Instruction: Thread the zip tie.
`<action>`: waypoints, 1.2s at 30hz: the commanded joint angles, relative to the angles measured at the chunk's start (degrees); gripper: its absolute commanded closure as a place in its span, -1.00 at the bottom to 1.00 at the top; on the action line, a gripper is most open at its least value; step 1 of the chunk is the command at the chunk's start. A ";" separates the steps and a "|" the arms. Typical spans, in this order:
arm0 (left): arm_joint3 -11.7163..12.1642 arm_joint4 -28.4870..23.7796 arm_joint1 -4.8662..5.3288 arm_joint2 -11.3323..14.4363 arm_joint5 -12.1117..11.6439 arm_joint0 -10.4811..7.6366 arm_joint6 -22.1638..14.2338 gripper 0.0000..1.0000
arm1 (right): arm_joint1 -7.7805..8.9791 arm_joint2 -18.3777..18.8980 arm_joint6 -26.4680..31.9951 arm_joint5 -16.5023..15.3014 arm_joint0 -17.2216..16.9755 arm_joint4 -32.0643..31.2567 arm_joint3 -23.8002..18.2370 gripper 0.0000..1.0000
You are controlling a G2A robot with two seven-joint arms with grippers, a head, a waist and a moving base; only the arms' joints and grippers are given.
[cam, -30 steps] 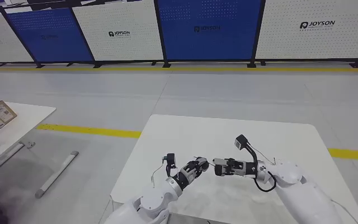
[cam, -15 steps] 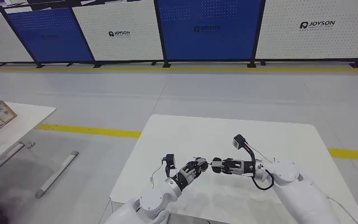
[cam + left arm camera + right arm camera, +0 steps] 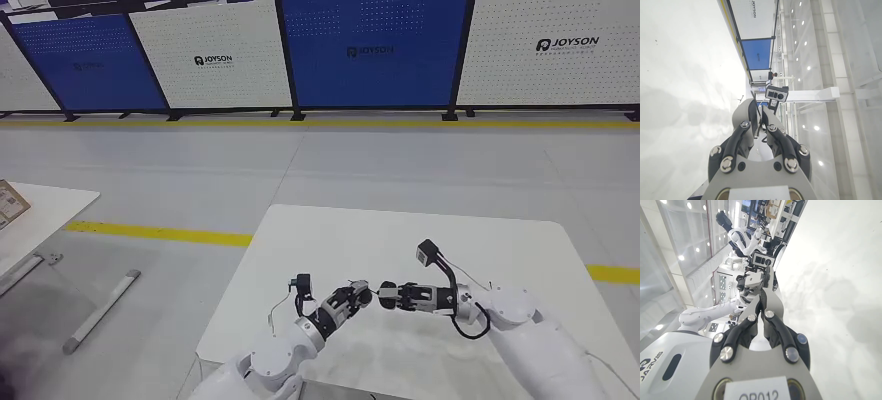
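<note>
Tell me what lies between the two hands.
Top view: a short stretch of zip tie bridges the narrow gap from left hand to right hand.

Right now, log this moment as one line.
left hand: shut on zip tie | right hand: shut, contents unclear | position: tip to tip over table | threading: unconfirmed

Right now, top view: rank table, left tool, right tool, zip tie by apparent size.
1. table
2. left tool and right tool: look alike, not ranked
3. zip tie, a sliver between them
</note>
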 commanded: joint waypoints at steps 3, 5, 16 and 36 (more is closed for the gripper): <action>0.00 0.02 0.00 0.02 0.00 0.00 -0.03 -1.00 | 0.07 0.64 1.27 0.00 -0.19 0.70 -0.10 1.00; 0.00 0.02 0.00 0.02 0.00 0.00 -0.03 -1.00 | 0.07 0.64 1.27 0.00 -0.19 0.70 -0.10 1.00; 2.98 -6.88 -0.26 -1.75 -1.86 -0.51 -7.14 -1.00 | 0.31 1.09 3.10 1.78 -1.16 0.98 -1.66 1.00; 3.71 -3.33 -0.65 -1.83 -3.76 0.06 -8.30 -0.28 | 0.37 1.47 3.21 2.83 -0.96 0.59 -1.32 1.00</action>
